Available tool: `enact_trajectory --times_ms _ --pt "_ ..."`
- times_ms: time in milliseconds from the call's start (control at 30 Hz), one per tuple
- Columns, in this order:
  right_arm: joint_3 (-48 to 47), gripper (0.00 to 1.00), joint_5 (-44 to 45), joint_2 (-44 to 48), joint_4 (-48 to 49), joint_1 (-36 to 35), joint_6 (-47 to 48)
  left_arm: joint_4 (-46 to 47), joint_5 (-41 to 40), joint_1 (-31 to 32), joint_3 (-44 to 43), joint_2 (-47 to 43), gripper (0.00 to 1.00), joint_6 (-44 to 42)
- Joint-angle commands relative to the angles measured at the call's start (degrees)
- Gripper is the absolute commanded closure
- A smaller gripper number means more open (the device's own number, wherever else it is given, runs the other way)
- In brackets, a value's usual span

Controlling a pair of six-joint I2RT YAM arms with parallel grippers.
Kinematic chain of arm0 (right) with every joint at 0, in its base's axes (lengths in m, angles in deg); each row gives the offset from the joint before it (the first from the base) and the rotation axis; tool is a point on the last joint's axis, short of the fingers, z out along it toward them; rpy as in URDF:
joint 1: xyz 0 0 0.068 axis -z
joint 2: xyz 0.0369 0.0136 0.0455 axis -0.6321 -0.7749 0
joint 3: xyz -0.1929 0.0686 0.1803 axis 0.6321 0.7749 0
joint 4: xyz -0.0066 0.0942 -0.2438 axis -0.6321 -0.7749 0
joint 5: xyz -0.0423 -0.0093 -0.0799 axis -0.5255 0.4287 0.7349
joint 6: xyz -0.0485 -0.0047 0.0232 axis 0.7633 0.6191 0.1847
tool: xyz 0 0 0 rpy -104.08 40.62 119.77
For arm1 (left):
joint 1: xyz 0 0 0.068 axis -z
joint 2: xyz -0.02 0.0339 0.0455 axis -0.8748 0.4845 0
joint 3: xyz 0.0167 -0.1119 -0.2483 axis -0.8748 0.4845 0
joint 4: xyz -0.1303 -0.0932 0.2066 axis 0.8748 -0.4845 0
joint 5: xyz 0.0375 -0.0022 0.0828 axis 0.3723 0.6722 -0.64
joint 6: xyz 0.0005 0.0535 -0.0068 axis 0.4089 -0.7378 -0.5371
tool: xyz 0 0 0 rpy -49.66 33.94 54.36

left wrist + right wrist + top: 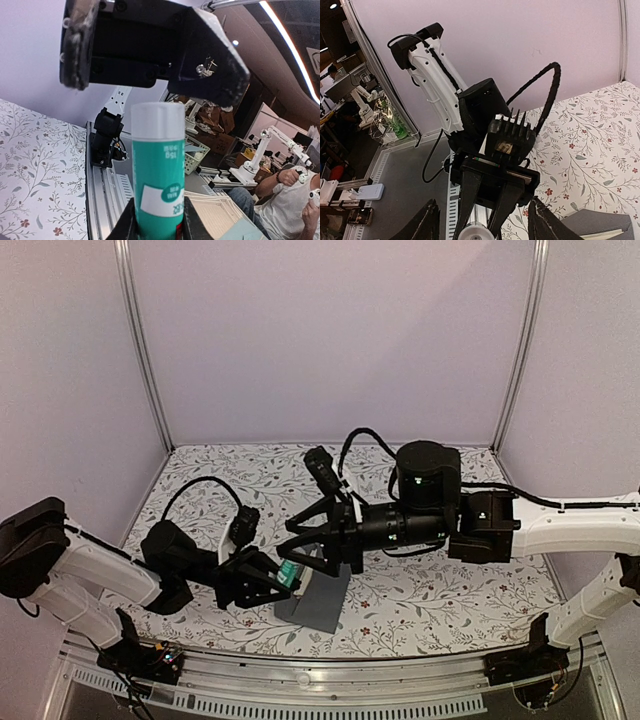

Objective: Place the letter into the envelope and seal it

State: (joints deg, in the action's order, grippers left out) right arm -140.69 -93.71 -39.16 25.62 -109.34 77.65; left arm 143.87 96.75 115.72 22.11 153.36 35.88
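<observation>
A left gripper [268, 585] pinches a teal-and-white tube [159, 185] low on its body and holds it up above the near part of the flowered cloth [450, 600]. The tube's white cap [157, 117] points toward the right gripper [292, 553]. That gripper's jaws are spread, one on each side of the cap, and neither can be seen touching it.

Just beneath the two grippers a grey envelope [318, 608] lies on the cloth. In the right wrist view a thin tan edge shows at its mouth. This looks like the letter [610, 233] already tucked inside, though most of it is hidden.

The letter seems to be in, so the step in hand appears to be sealing, starting with uncapping what is probably a glue stick. Next, the right jaws need to close squarely on the cap alone and pull or twist it off along the tube's axis. The left grip must stay firm so the tube does not slip or tilt.
</observation>
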Motion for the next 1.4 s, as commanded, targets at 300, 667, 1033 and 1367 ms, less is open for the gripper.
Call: enact_trajectory --times_ms 300,667,1033,1367 --pt "-1.9 0.58 -0.2 -1.7 2.7 -1.4 -0.7 7.1 -2.5 -0.8 3.0 -6.1 1.00 -1.5" --pt "-2.7 0.81 -0.7 -2.9 2.7 -1.7 -0.8 5.0 -3.7 -0.8 3.8 -8.4 1.00 -3.0" --pt "-5.8 1.00 3.4 -4.9 -1.9 -2.1 -3.9 -4.7 -10.1 -0.8 4.0 -11.8 1.00 -8.3" --pt "-16.0 1.00 24.5 -12.6 -16.2 -4.0 -12.9 -20.3 -25.6 -0.9 5.1 -20.4 1.00 -15.9"
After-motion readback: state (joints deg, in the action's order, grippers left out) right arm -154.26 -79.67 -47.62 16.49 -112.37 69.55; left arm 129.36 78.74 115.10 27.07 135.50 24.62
